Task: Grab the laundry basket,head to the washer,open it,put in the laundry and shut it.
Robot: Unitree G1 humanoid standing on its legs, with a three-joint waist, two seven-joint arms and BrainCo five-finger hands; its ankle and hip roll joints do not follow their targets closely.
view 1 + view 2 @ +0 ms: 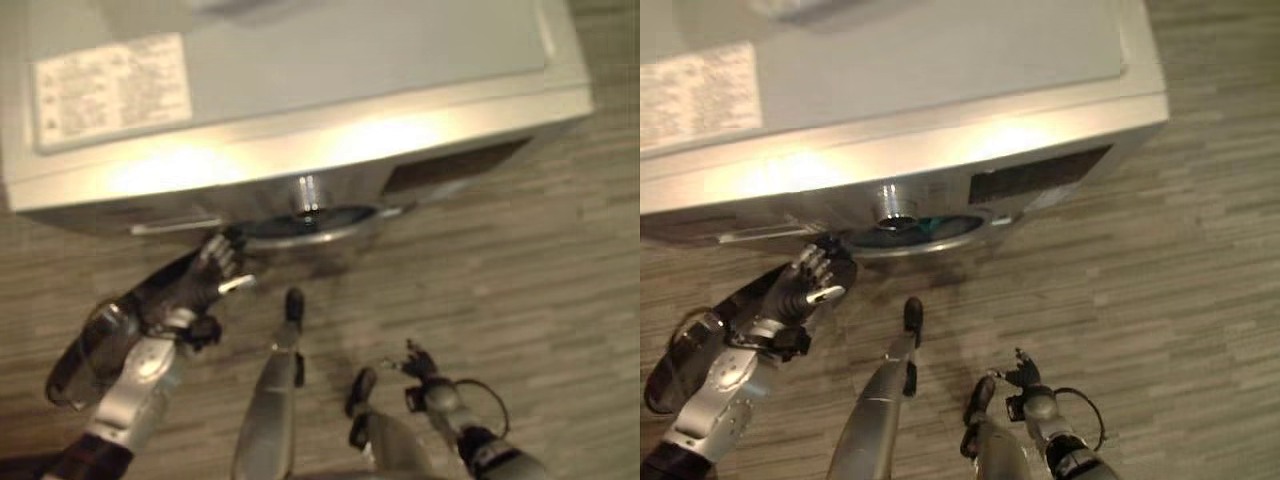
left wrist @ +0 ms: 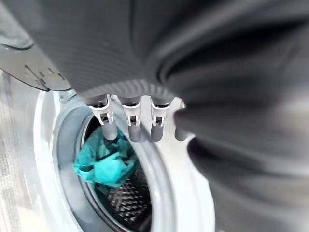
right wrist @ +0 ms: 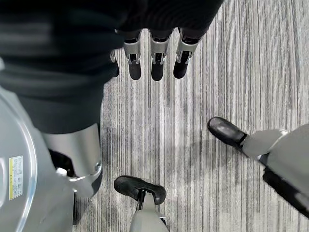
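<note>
in the left eye view the washer (image 1: 300,110) fills the upper part, seen from above, with its round opening (image 1: 310,225) at the front edge and the door swung open to the left. the left robot hand (image 1: 215,262) reaches up to the left end of that opening, fingers straight and loosely spread, nothing in them; it looks placed there to work the door, since the laundry seems already inside and shutting is what the task has left. the right robot hand (image 1: 418,362) hangs low over the wooden floor (image 1: 560,260), well apart from the machine, idle.

the right eye view gives the same layout: the left robot hand (image 1: 812,272) just beside the opening's left end, whether touching the rim i cannot tell, and the right robot hand (image 1: 1020,378) down near the floor.

the left wrist view looks past the left hand's straight fingers (image 2: 110,126) into the open drum (image 2: 123,205). a teal cloth (image 2: 104,162) lies bunched against the inner side of the grey door seal (image 2: 145,159), inside the opening, so it should not be caught when the door shuts, though it sits close to the lip. i see nothing else in the drum.

the right wrist view shows the right hand's fingers (image 3: 154,65) relaxed and apart over bare floor, clamped on nothing. the laundry basket cannot be placed from these views.
</note>
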